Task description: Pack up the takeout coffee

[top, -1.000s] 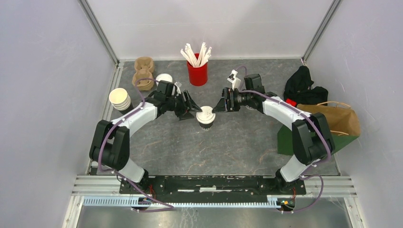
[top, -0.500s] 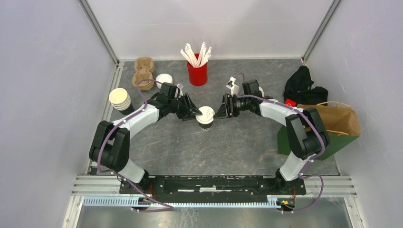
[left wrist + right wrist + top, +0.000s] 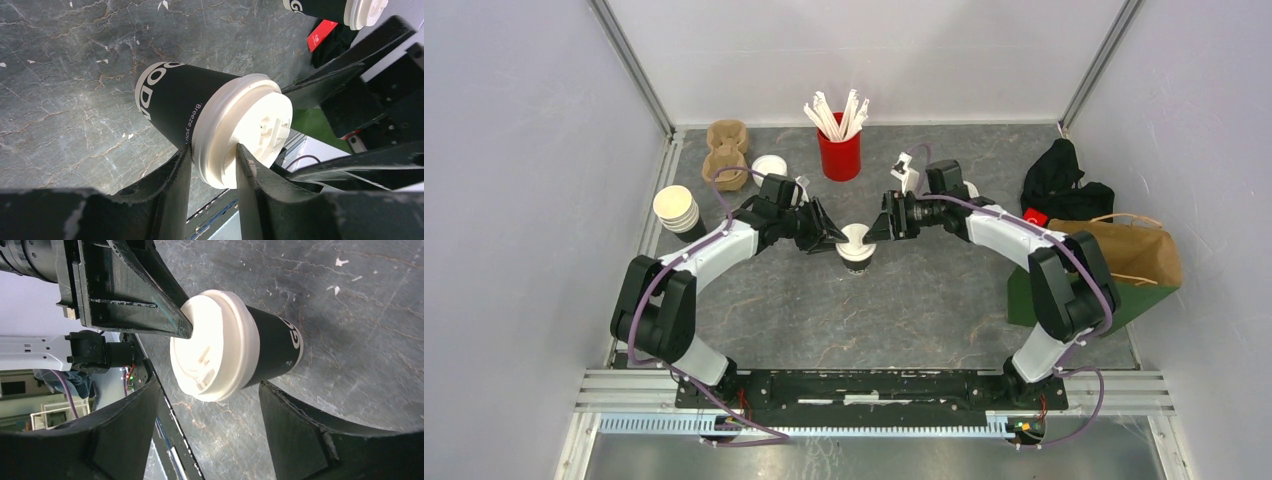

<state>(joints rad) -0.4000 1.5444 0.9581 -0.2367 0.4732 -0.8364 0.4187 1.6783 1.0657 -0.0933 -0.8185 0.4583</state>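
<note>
One takeout coffee cup (image 3: pixel 857 246), black with a white sip lid, stands upright mid-table. My left gripper (image 3: pixel 835 239) is at its left, pinching the lid's rim: in the left wrist view (image 3: pixel 212 152) one finger sits under the rim against the cup (image 3: pixel 175 102) and the other lies on the lid's top (image 3: pixel 250 125). My right gripper (image 3: pixel 872 229) is open at the cup's right; in the right wrist view (image 3: pixel 209 387) its fingers straddle the cup (image 3: pixel 272 347) without touching. The second lidded cup (image 3: pixel 325 7) shows at the left wrist view's top edge.
A red holder (image 3: pixel 839 157) of white sticks stands at the back. A cardboard carrier (image 3: pixel 727 152), loose white lids (image 3: pixel 770 164) and a stack of lidless cups (image 3: pixel 675 208) are at the back left. A brown paper bag (image 3: pixel 1136 250) and black cloth (image 3: pixel 1062 182) lie right.
My left gripper has stayed at the cup's left and shut on the lid's rim. My right gripper has moved left, up to the cup, still open.
</note>
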